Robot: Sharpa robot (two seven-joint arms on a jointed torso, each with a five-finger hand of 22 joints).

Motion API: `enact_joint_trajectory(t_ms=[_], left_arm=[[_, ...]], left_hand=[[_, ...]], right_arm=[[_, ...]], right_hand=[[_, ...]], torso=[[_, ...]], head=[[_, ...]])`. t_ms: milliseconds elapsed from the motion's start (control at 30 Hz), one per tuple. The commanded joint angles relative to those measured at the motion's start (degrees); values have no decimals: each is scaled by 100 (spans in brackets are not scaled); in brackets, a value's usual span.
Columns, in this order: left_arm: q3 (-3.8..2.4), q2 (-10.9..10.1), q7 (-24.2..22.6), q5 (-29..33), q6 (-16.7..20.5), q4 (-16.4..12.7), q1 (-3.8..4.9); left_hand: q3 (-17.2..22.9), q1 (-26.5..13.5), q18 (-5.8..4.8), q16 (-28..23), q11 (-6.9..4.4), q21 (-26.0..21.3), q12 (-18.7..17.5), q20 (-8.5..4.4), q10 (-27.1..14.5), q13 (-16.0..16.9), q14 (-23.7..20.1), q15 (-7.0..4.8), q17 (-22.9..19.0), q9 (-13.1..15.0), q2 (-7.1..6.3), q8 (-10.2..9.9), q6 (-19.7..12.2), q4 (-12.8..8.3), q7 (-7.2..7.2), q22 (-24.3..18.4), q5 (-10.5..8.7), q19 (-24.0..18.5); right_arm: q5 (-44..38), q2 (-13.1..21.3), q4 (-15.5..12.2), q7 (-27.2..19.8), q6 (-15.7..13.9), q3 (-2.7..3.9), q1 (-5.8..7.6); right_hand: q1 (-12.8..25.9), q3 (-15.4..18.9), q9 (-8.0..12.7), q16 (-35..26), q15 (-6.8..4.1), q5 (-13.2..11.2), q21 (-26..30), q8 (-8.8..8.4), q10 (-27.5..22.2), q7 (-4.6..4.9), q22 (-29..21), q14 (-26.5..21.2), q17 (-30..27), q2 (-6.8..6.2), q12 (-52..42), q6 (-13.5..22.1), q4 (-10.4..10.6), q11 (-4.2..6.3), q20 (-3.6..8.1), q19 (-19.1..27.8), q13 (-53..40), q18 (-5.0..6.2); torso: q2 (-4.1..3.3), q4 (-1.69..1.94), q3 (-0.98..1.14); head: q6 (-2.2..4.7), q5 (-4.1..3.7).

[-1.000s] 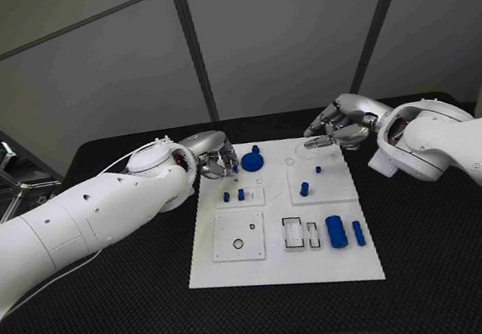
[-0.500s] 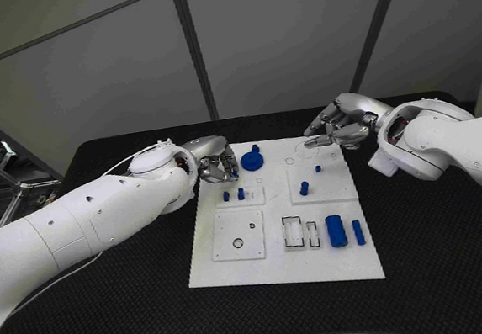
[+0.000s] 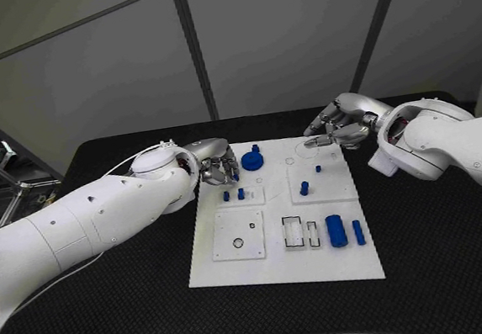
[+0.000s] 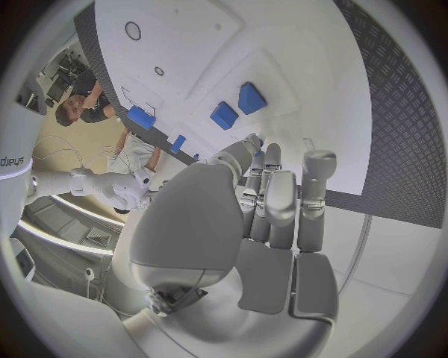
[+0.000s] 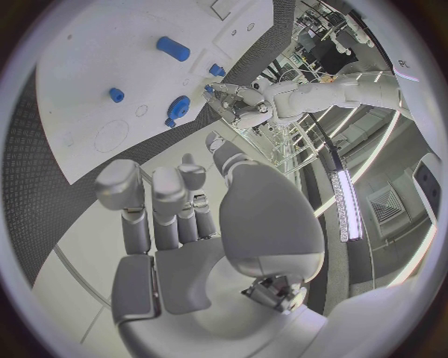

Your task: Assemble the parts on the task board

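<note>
On black table | white task board [image 3: 284, 273] | blue parts [image 3: 336, 231] scattered

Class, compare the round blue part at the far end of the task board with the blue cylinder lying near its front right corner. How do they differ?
The round blue part is wide and disc-like; the blue cylinder is long and narrow. The round part sits at the board's far end beside the left hand; the cylinder lies flat near the front, away from both hands. Both are blue and rest on the white task board.
</note>
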State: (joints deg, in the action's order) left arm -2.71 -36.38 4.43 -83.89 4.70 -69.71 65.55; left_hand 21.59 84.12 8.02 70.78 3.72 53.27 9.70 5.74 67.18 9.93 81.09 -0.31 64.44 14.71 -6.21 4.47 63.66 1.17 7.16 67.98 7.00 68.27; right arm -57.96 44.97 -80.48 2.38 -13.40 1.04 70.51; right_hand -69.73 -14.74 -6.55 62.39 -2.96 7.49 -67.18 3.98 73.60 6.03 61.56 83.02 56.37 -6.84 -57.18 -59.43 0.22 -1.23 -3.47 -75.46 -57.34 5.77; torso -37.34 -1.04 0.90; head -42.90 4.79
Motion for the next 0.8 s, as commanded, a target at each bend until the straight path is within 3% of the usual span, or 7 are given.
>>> enact_joint_trajectory(t_ms=[33, 800], left_arm=[[-6, 20, 27, 20, -89, 29, 3], [-6, 81, 87, 20, -213, 153, -20]], left_hand=[[41, -59, 15, -5, 3, -14, -28, 2, 46, -8, 27, -17, -4, 3, -6, -2, 57, 6, 1, -1, -18, 15], [58, -73, 15, -12, 12, -22, -54, 4, 40, -32, 19, -12, -28, -18, -21, -29, 42, -6, 12, 4, -48, 7]], right_arm=[[-8, -5, -6, -52, -12, 4, 11], [-8, -5, -3, -53, -9, 4, 11]], right_hand=[[47, -17, -9, -18, 2, 21, 12, -23, -41, -4, 8, 29, 6, 15, 0, 26, -5, 4, 3, -52, -1, 45], [56, -22, -12, -33, 2, 28, 29, -23, -42, -4, -5, 33, 5, 17, -3, 23, -10, 4, 3, -53, 4, 47]], torso=[[-1, 1, 1], [2, 3, 1]], head=[[-3, 4], [-27, -9]])
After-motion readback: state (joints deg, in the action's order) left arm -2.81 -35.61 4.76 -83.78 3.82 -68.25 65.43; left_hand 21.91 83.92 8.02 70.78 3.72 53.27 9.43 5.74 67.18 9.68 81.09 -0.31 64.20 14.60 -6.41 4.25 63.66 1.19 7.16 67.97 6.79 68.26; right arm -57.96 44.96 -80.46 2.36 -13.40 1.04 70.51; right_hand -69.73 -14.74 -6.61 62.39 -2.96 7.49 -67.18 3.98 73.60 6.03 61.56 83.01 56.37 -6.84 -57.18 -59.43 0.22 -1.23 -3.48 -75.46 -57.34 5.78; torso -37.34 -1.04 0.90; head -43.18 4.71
